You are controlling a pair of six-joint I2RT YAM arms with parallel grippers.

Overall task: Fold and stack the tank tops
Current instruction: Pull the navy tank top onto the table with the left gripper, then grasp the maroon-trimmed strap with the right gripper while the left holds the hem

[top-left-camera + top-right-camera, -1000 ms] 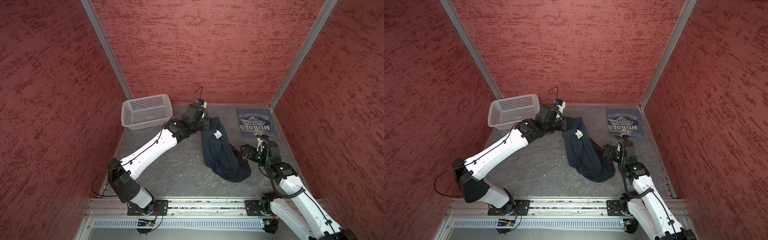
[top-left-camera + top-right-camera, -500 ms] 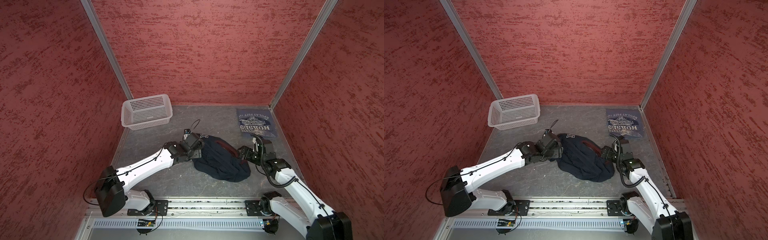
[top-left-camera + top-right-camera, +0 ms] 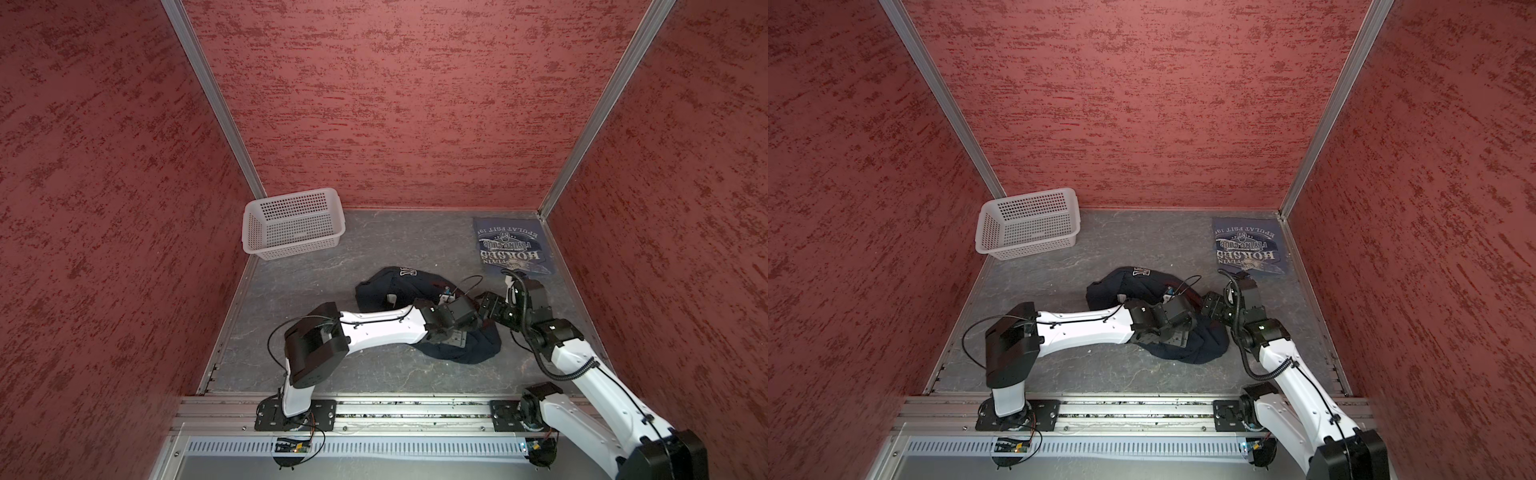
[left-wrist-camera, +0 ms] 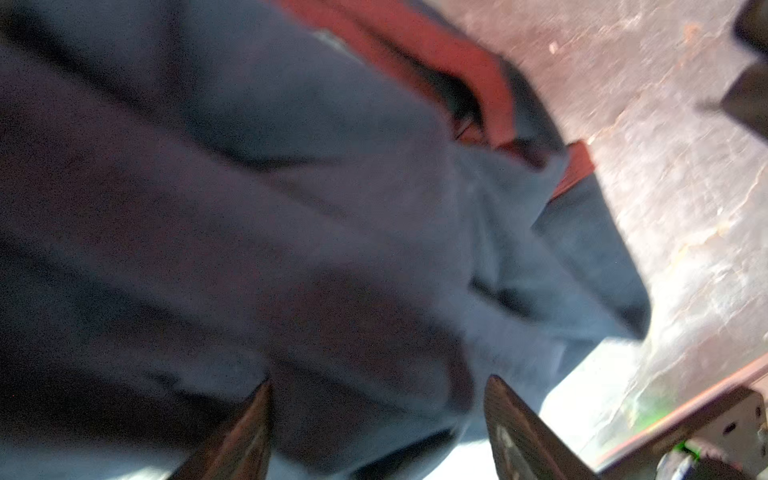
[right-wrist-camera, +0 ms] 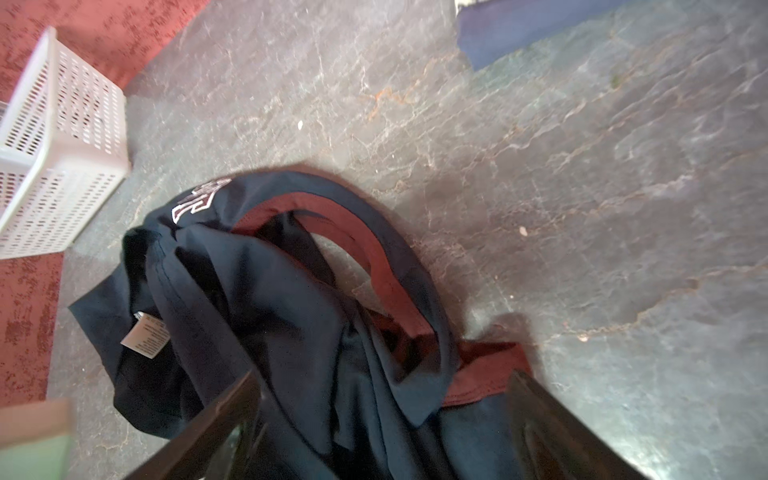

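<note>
The dark navy tank top [image 3: 395,286] [image 3: 1129,286] with maroon trim lies in a crumpled heap mid-table. The slate grey-blue tank top [image 3: 512,249] [image 3: 1250,249] lies folded flat in the back right corner, print upward. My left gripper [image 3: 452,338] [image 3: 1177,336] [image 4: 378,386] reaches across and points down at the heap's near right part, jaws open, navy cloth [image 4: 291,208] just beyond its tips. My right gripper [image 3: 484,309] [image 3: 1209,308] [image 5: 384,382] sits at the heap's right edge, open, with loose navy and maroon cloth [image 5: 291,311] lying below and beyond its tips.
A white perforated basket [image 3: 291,224] [image 3: 1027,220] [image 5: 54,145] stands at the back left against the wall. Red textured walls close in three sides. The two wrists are close together over the heap. A metal rail runs along the front edge.
The left gripper, which held the navy top stretched toward the back, has opened and let it go. The cloth fell into a heap, and the left arm swung forward and right over it.
</note>
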